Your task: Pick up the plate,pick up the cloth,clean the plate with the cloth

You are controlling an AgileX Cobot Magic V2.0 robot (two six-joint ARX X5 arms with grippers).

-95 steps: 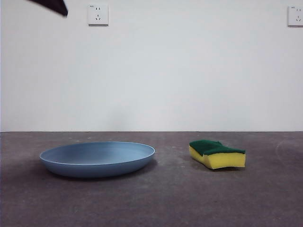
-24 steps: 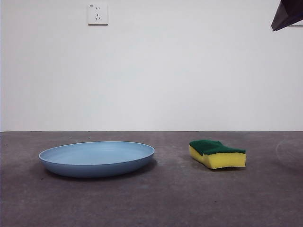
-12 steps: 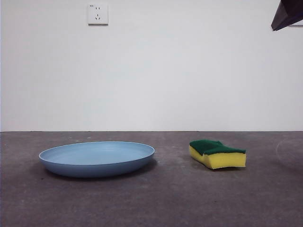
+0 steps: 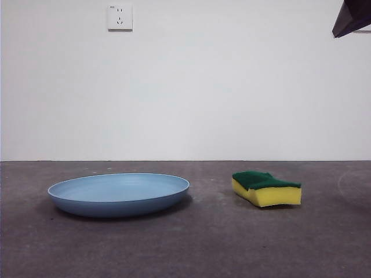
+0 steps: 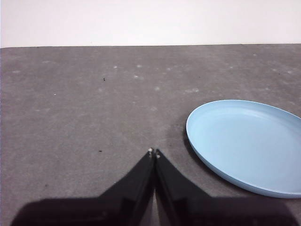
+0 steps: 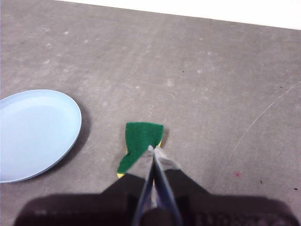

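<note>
Where right pincer (image 6: 154,149) hangs, cloth (image 6: 139,144) below

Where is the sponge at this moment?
In the front view the sponge lies green side up on the table, right of the blue plate and apart from it.

A dark grey, matte, faintly speckled surface (image 4: 208,243) stretches back to a plain white wall and carries two things. A wide, shallow, round light-blue plate (image 4: 119,194) with a smooth raised rim sits flat on it, right side up, casting a soft shadow along its edge. Well apart from the plate lies a small rectangular sponge block (image 4: 266,188) of yellow foam, its dark green scouring layer facing up and its body slightly warped. A thin pale scratch (image 6: 263,115) curves across the surface beyond the sponge, on the side away from the plate.
</note>
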